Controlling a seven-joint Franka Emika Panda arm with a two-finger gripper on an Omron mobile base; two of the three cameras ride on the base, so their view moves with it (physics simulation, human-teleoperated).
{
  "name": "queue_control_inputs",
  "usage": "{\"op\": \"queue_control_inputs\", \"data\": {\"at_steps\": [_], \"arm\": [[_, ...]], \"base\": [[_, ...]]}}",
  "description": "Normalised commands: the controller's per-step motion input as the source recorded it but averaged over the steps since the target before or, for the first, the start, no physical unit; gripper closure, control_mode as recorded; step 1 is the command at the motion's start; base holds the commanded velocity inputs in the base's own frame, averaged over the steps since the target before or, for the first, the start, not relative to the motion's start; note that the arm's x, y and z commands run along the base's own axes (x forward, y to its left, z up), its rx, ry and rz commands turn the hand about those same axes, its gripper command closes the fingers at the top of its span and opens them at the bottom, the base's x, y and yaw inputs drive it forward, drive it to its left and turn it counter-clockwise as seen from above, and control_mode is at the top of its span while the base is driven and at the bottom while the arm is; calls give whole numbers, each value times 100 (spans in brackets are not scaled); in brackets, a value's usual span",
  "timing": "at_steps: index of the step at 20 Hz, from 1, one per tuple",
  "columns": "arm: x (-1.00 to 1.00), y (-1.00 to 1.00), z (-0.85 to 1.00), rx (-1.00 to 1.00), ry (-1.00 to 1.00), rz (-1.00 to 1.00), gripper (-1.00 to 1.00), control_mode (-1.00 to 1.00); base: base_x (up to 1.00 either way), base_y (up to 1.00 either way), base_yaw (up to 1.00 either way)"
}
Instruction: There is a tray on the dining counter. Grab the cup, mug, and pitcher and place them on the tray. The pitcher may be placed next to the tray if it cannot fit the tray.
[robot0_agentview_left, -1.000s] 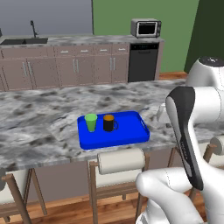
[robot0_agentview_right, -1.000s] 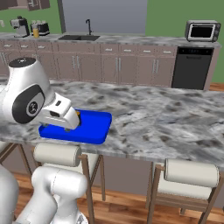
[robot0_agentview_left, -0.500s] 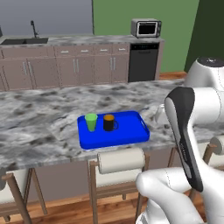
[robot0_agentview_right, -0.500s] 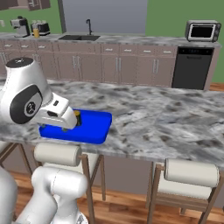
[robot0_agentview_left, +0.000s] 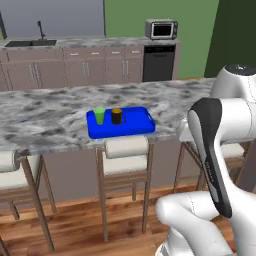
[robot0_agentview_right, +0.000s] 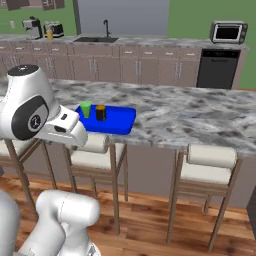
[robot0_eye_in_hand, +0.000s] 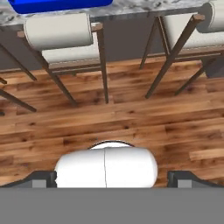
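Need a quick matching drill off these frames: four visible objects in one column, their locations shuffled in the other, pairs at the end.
1. cup
2. mug
3. toaster oven
4. stool

A. back countertop, above the dark appliance
B. below the dining counter edge
C. on the tray, its left end
D. on the tray, right of the green one

Pairs: 1-C, 2-D, 3-A, 4-B

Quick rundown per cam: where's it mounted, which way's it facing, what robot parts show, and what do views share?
Left base view: behind-left of the arm, facing the dining counter; white arm at lower right.
Right base view: behind-right, same counter; arm at lower left.
Hand view: on the hand, tilted down at wood floor and a stool; open gripper fingertips at bottom.
Shared: the tray; both base views also show the cup and mug on it.
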Motion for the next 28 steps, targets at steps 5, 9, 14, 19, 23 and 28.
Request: {"op": "queue_control_inputs", "data": {"at_steps": [5,9,14,19,23,28], "arm": [[0,0,0,0,0,0,-100,100],[0,0,0,0,0,0,-100,100],[0,0,0,0,0,0,-100,100],[0,0,0,0,0,0,-100,100],[0,0,0,0,0,0,-100,100],[0,0,0,0,0,0,-100,100]], "base": [[-100,82,0],[-87,100,-4],[-50,100,-9],[-26,100,-11],[-9,100,-12],[-1,100,-13]]}}
